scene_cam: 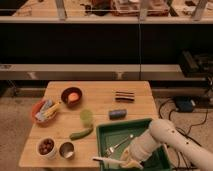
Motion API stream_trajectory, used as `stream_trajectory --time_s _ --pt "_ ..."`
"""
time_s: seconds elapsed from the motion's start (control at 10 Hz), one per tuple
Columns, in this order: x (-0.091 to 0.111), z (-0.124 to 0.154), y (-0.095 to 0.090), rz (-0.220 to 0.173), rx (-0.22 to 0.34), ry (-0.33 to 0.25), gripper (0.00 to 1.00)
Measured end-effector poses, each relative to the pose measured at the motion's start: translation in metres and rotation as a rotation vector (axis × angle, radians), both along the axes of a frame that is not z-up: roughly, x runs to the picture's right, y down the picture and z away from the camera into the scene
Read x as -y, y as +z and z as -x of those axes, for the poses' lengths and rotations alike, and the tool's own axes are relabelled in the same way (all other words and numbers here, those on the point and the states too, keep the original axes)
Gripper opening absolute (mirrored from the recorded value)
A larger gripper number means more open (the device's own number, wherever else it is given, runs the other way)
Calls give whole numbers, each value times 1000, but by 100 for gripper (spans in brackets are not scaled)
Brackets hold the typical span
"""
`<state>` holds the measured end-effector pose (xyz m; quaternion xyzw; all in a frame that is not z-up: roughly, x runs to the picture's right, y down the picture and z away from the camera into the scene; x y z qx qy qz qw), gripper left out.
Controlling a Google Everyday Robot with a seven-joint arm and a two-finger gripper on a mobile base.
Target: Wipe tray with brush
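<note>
the brush [106, 160] is held tight by the gripper [129, 161] at the front edge of the green tray [120, 131], and most of the wiping is thought not yet done.

tray [125, 126]: dark green
brush [104, 160]: whitish
claw [129, 161]: creamy yellow, at the near edge of the tray, by the brush
arm [162, 135]: white
fork [120, 145]: silver
counter [100, 102]: light brown wood
bowl [65, 93]: dark reddish brown, something orange inside
basket [36, 113]: orange-red, blue and yellow packs inside
cup [86, 117]: light green
long veggie [81, 133]: green
can [117, 113]: blue
bar [124, 96]: dark with pale stripes
little pot [42, 152]: white, dark red bits inside
tin mug [66, 149]: silver
</note>
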<state>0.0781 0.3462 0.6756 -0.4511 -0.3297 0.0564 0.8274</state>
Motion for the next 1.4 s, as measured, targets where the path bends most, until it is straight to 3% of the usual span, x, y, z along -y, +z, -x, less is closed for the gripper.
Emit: stream_trajectory --time_s 0.3,0.5,0.8,1.2,1.4 --pt "9 34 6 -3 80 -5 0" --pt "19 41 14 -19 98 -14 0" --pt "52 39 36 -64 92 -21 0" --pt "72 4 58 -94 28 -6 0" --pt "80 -29 64 -108 -23 20 0"
